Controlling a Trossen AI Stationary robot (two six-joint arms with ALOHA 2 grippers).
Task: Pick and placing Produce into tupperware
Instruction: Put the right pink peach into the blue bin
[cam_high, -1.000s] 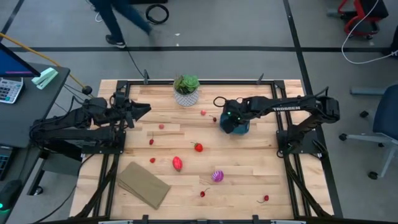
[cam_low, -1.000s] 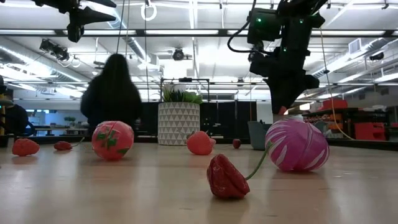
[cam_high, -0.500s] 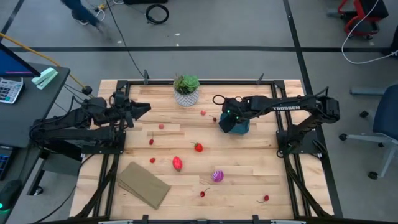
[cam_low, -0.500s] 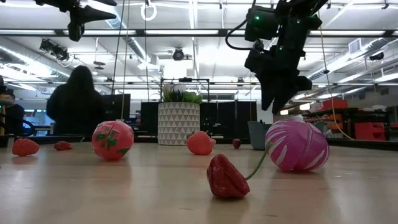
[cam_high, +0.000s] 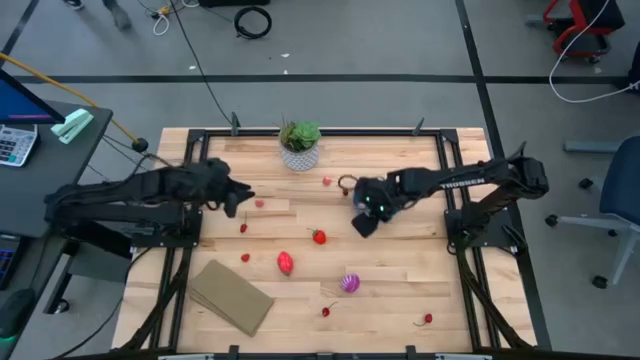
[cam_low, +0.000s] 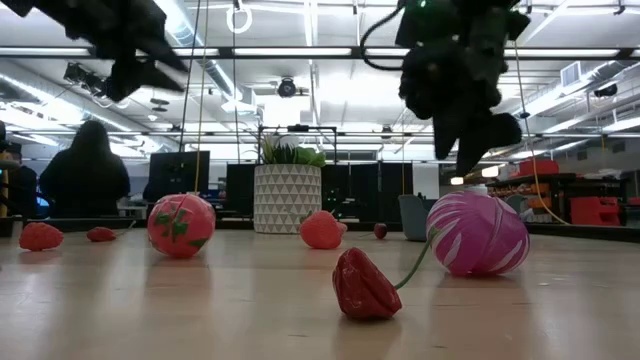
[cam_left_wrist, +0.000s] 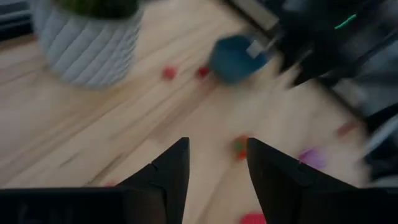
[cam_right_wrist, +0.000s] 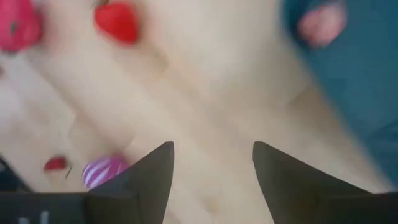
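Observation:
The teal tupperware (cam_left_wrist: 235, 59) sits on the table's far right part; in the right wrist view the tupperware (cam_right_wrist: 354, 68) holds a pinkish piece (cam_right_wrist: 320, 25). In the high view my right arm covers it. Produce lies scattered on the wood: a strawberry (cam_high: 318, 237), a red-pink fruit (cam_high: 286, 263), a purple striped piece (cam_high: 349, 283) and several cherries. My right gripper (cam_high: 360, 225) hangs open above the table between the tub and the strawberry (cam_right_wrist: 117, 22). My left gripper (cam_high: 238, 197) is open, above the table's left part near a cherry (cam_high: 259, 203).
A green plant in a white pot (cam_high: 300, 145) stands at the far edge. A flat tan slab (cam_high: 232, 297) lies near the left near corner. Black frame rails run along both sides. Bare wood lies between the strawberry and the tub. A person (cam_low: 88, 170) stands in the room behind.
My right gripper has left the spot over the tub and swung toward the table's near-left, over bare wood beside the strawberry. My left arm has come down, bringing its gripper lower over the table's left part. The person behind has walked off to the left.

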